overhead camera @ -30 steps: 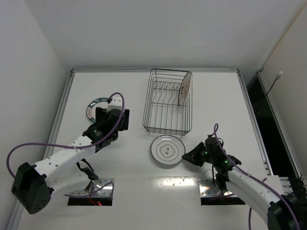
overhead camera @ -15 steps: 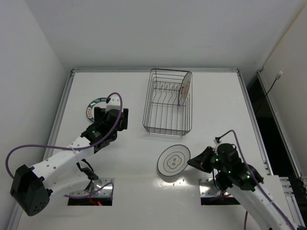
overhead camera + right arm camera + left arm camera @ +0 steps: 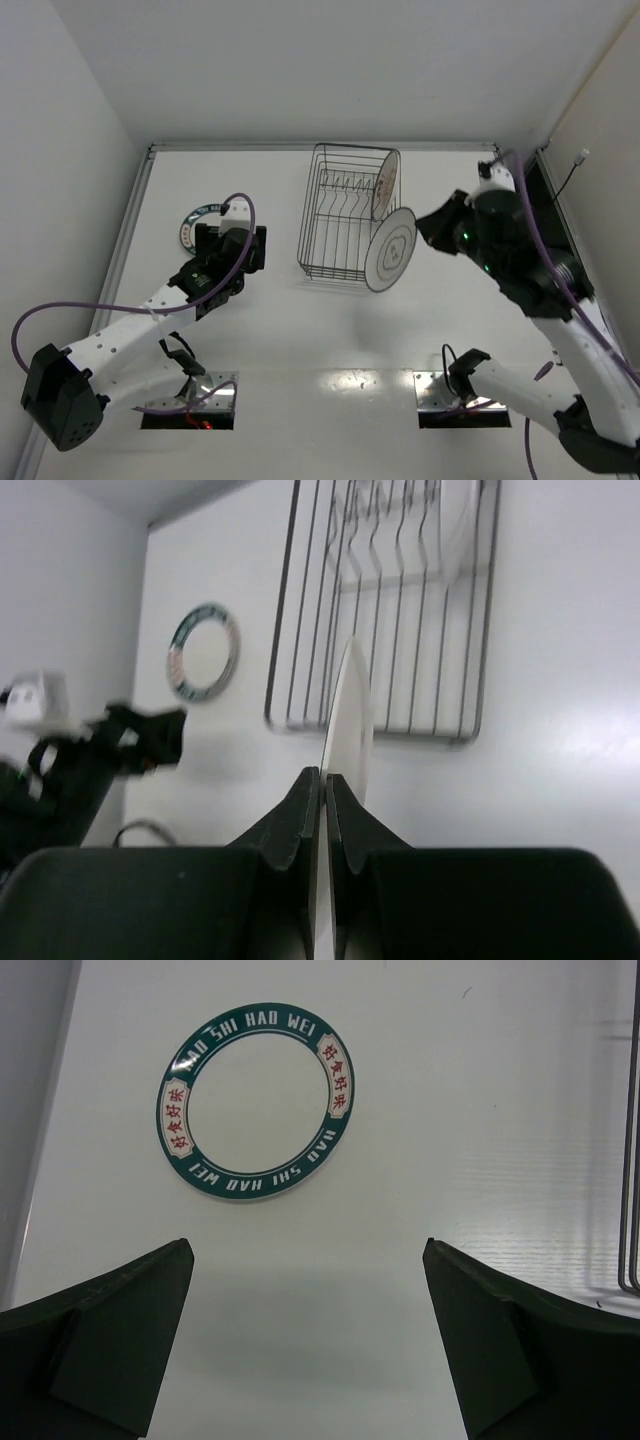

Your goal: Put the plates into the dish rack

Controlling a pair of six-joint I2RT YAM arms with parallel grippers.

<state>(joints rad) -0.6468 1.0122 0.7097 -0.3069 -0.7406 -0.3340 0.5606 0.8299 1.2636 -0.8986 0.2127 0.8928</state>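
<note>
My right gripper [image 3: 325, 776] clamps the white, grey-ringed round plate [image 3: 391, 249] on edge by the near-right corner of the dark wire dish rack [image 3: 340, 245]; my left gripper [image 3: 308, 1250] gapes.

White tabletop [image 3: 440, 330], metal rails [image 3: 128, 235] along its left, far and right edges. Dark wire dish rack [image 3: 340, 278] stands on it at centre, toward the far edge. Green-rimmed plate [image 3: 257, 1100] lies flat on it at left, lettering round the rim, well apart from the dish rack.
</note>
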